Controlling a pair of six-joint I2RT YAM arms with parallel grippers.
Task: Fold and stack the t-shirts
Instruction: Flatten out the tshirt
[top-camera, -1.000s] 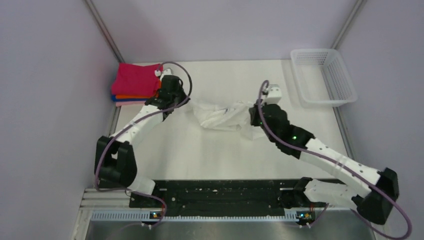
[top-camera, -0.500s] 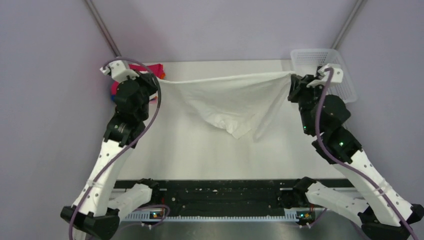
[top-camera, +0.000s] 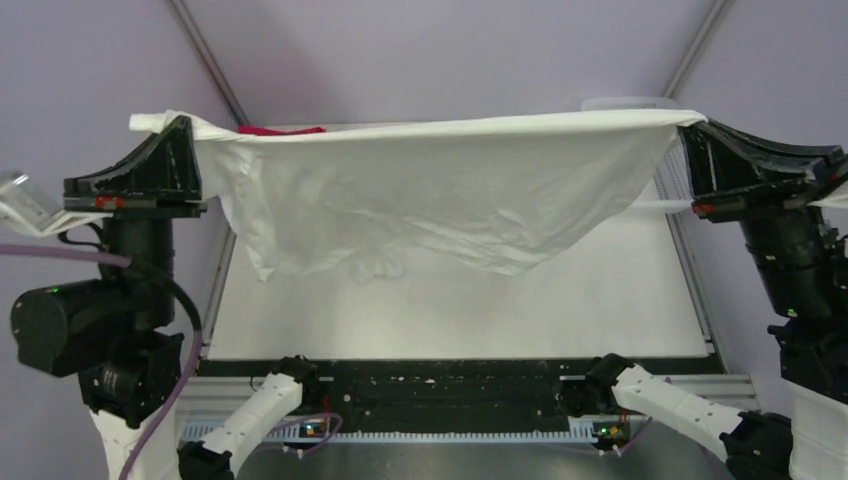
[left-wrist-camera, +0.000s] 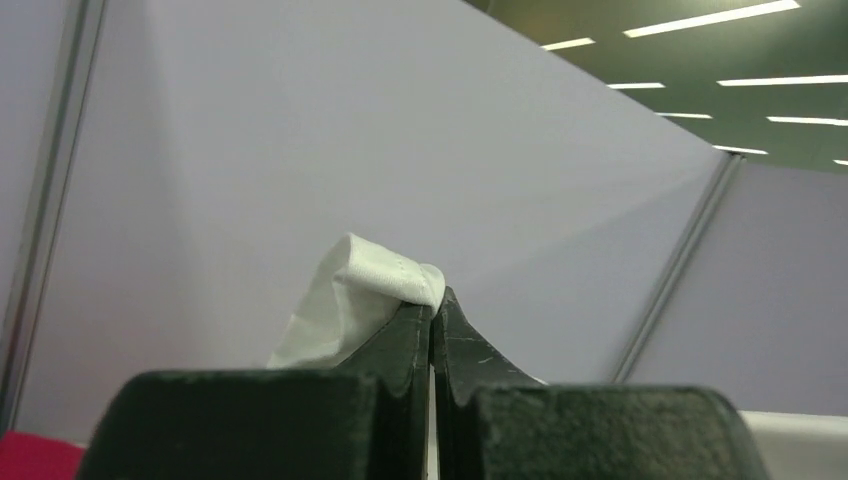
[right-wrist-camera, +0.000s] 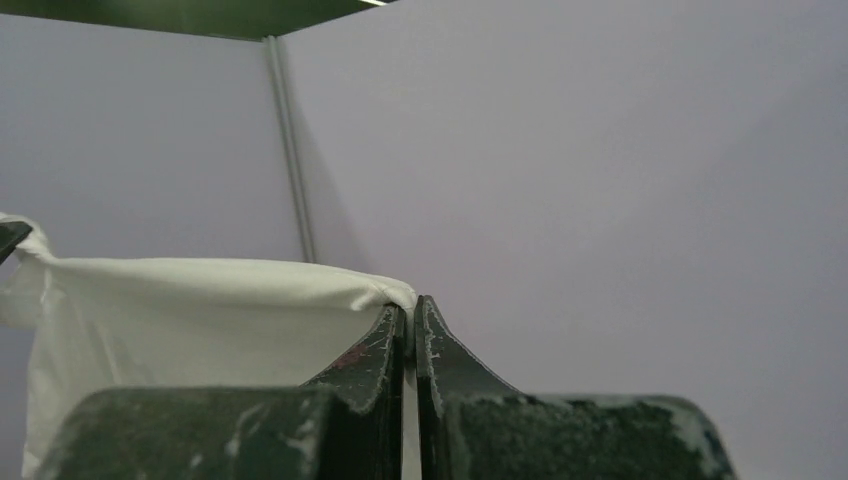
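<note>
Two robot arms hold a wrinkled white t-shirt (top-camera: 440, 190) stretched wide in the air above the pale table (top-camera: 600, 300). Its top edge is pulled taut and the rest sags below in loose folds. The left gripper (top-camera: 186, 124) is clamped tight on one upper corner of the cloth, and the right gripper (top-camera: 688, 128) pinches the opposite corner. A sliver of a magenta shirt (top-camera: 282, 130) peeks over the taut edge at the table's far left.
</note>
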